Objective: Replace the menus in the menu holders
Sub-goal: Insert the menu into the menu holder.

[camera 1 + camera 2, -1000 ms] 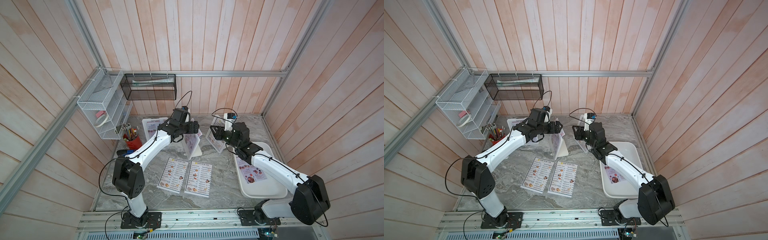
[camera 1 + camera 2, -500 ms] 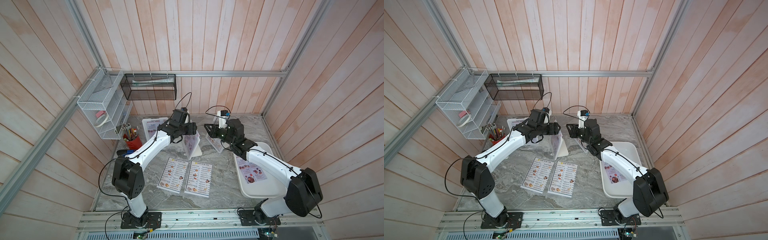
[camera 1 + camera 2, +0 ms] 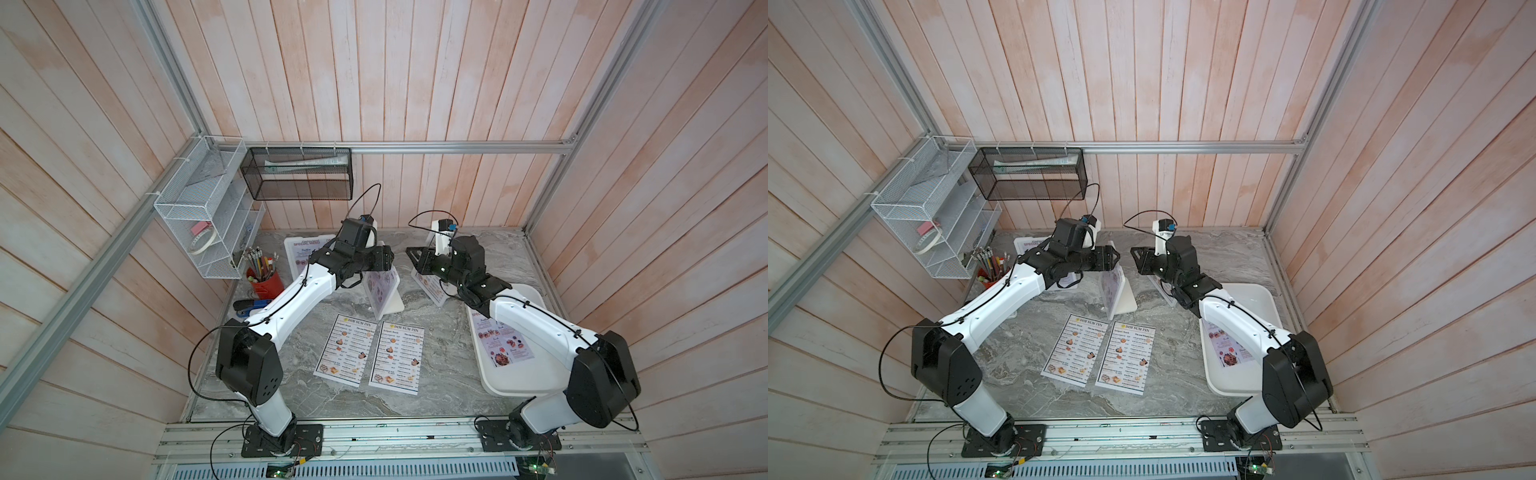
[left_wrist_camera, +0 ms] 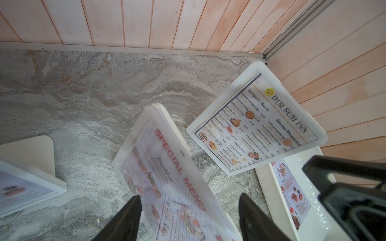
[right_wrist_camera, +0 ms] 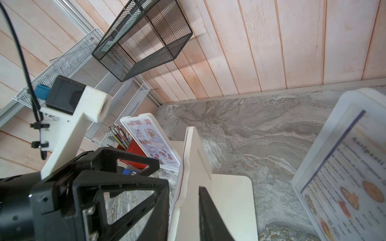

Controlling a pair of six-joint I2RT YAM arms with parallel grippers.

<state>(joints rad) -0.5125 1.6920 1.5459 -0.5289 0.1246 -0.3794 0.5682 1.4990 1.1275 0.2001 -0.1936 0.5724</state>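
**Middle holder: sheet removal**

Left jaws gape wide and empty just over the middle menu holder (image 3: 381,291), upright on the surface (image 3: 440,332), SPECIAL MENU sheet (image 4: 167,171) inside. Right jaws sit behind it; grip unclear. Next, likely: pinch that sheet's edge, slide it free.

Three menu holders (image 4: 133,135) (image 4: 37,177) (image 4: 255,70), three DIM SUM INN menus (image 3: 349,353) (image 3: 397,357) (image 4: 257,123), three SPECIAL MENU menus (image 4: 167,177) (image 5: 152,144) (image 3: 503,345), one white tray (image 3: 519,384)

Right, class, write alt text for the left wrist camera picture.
The left gripper hangs open astride a tilted white menu holder showing a sheet headed SPECIAL MENU. Beyond it, a second holder displays a DIM SUM INN menu on a grey marble table.
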